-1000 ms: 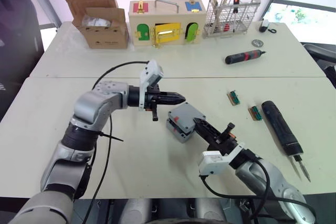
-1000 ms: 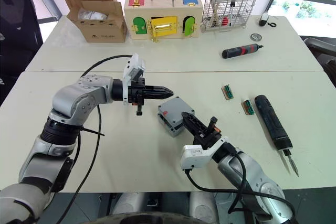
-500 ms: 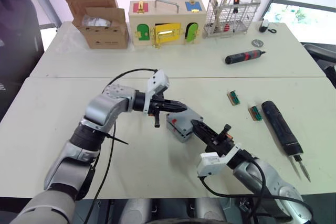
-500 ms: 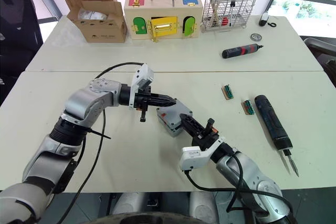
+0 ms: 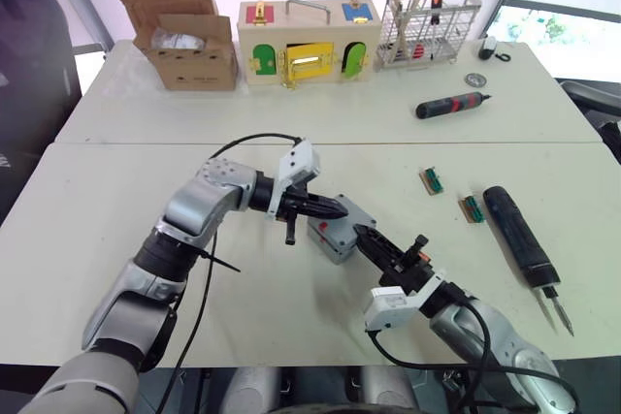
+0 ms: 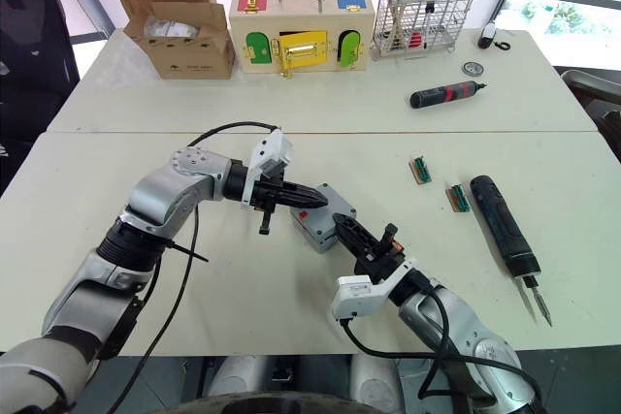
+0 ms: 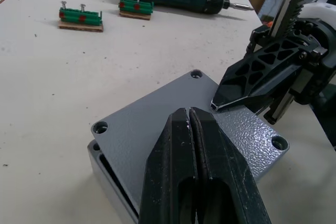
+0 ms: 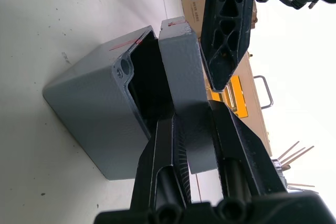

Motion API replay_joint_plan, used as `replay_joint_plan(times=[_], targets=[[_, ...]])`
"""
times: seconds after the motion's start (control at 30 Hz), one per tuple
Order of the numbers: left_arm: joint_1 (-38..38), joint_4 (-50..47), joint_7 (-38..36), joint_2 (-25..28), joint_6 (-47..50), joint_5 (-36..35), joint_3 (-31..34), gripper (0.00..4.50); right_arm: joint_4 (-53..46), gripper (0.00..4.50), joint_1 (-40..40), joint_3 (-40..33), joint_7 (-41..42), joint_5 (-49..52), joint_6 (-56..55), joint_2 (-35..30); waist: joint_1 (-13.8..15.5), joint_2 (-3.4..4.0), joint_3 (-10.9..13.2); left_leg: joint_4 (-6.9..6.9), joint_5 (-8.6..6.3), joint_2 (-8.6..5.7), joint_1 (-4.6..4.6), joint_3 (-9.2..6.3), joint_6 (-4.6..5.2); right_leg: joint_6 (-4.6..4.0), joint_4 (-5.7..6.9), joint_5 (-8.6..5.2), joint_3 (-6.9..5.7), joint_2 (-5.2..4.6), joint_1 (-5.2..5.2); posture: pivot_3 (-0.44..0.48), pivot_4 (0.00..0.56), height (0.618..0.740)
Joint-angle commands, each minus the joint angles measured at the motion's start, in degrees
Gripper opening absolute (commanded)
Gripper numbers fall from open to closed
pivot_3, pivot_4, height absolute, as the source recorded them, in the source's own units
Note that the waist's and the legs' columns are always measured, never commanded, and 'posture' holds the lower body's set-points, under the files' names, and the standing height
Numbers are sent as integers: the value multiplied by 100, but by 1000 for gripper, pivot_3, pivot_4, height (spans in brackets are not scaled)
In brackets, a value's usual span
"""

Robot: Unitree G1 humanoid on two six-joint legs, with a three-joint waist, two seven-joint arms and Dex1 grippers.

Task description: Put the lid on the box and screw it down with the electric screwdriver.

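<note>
A: Starting at the left, what's the left end effector (image 5: 335, 207) doing?

B: Its two fingers are pressed together, clenched on nothing, with the tips resting on or just above the top of the lid (image 7: 173, 124). The arm reaches in from the left, fingers pointing to the right across the lid.

A: And the lid itself?

B: It sits on the box (image 8: 92, 108) near the middle of the worktop (image 5: 87, 230), but not seated. The right wrist view shows a dark wedge-shaped gap, so the lid is tilted up along one edge.

A: The right end effector (image 8: 191, 124)?

B: It comes from the near right, and its fingers are grasping the lid's raised edge, one above and one below.

A: So what matters for closing it?

B: I'd judge the lid must swing down towards the box, with both end effectors already at it.

A: The electric screwdriver (image 5: 517, 235)?

B: Lying well apart to the right, long axis running away from the robot, bit nearest. The right arm is nearer.

A: Anything unclear?

B: The box's inside and any screws in the corner holes can't be made out.
</note>
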Motion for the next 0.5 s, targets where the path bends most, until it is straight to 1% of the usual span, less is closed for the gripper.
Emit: replay_joint_plan(times=[0.03,0.07,0.13,0.17,0.23,0.33,0.4,0.43,0.5], targets=[[3,-7,-106,19,-257,216,-169,11,36,136,99,46,-26,-29,-90,-54,1,-1,-1,0,0,0,0,0,1,0,0,0,0,0,0,0,150,694],[5,11,-112,14,-289,250,-186,11,43,136,102,50,-40,-24,-97,-60,0,-1,-4,0,0,0,0,0,1,0,0,0,0,0,0,0,150,694],[29,18,-155,19,-308,307,-247,0,71,1188,141,65,-72,-26,-93,-57,2,-1,-7,0,-1,0,0,0,2,0,0,0,1,0,0,0,150,694],[55,29,-169,24,-330,350,-289,0,88,1550,165,68,-74,-10,-97,-57,1,-1,-7,0,-1,0,0,0,2,0,0,0,1,0,0,0,150,694],[94,46,-188,24,-360,411,-334,0,108,2552,193,68,-92,2,-106,-71,-4,-11,-19,0,-1,0,1,1,3,0,3,0,3,1,-2,0,150,694],[142,116,-195,33,-415,556,-412,0,133,3726,190,21,-141,8,-134,-126,-5,-16,-44,0,-1,1,5,1,4,-1,5,-1,5,2,1,0,150,694],[166,142,-199,37,-462,618,-435,0,136,4281,187,-11,-155,19,-152,-144,-5,-19,-55,0,-2,2,10,1,5,-2,5,-1,5,2,6,0,150,694],[183,139,-194,33,-450,625,-432,0,126,4480,185,-56,-163,30,-163,-169,-4,-21,-68,0,-3,2,11,1,6,-5,5,-3,5,3,7,0,150,694],[227,129,-183,40,-440,656,-436,0,116,4480,161,-158,-166,65,-201,-247,-4,-21,-79,0,-4,2,14,1,8,-10,5,-5,6,3,9,0,150,694]])
